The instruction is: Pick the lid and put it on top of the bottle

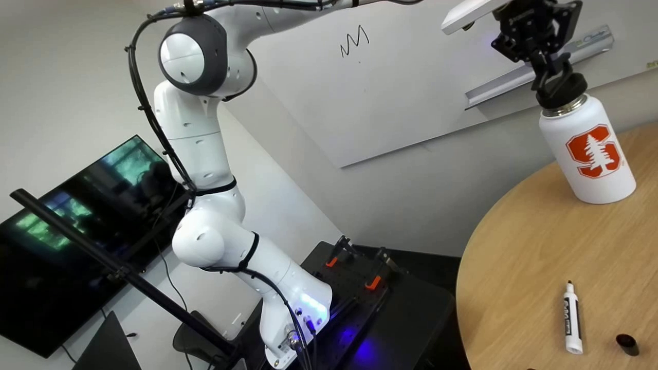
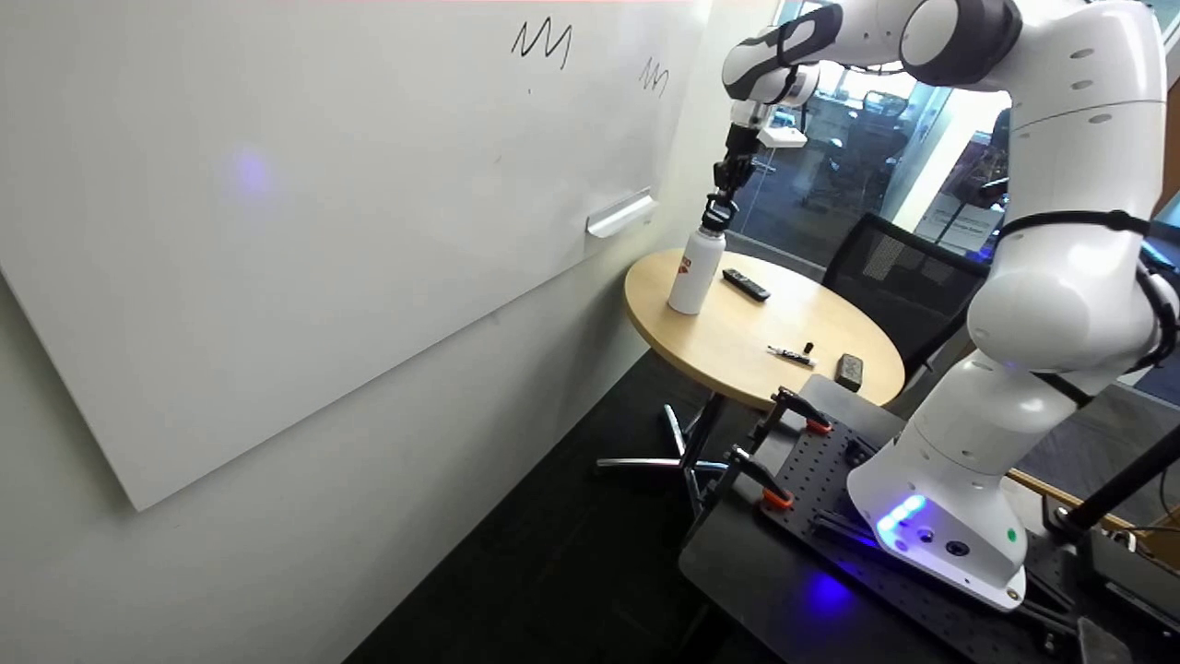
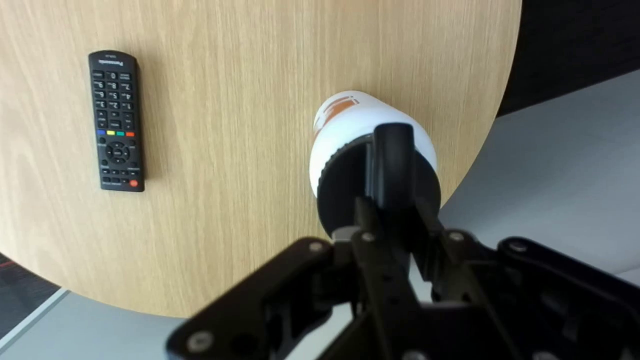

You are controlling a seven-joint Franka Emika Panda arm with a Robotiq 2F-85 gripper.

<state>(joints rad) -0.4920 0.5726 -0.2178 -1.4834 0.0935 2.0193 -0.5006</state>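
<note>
My gripper [image 3: 395, 210] clenched on lid [image 3: 345, 185], hiding part from wrist view. Lid at mouth of upright bottle [image 1: 588, 154]; I can't tell if seated. Remote [image 3: 117, 122] apart on table [image 3: 225, 175]. Farther: marker [image 1: 572, 318], small cap [image 1: 627, 344], dark block [image 2: 849, 372]. Chair [image 2: 922, 295] beside table.

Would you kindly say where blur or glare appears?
In the wrist view, the claw is blurred but the Panasonic remote crisp; in an exterior view, reflections cross the flat screen; in an exterior view, a bluish glow tints the whiteboard.
</note>
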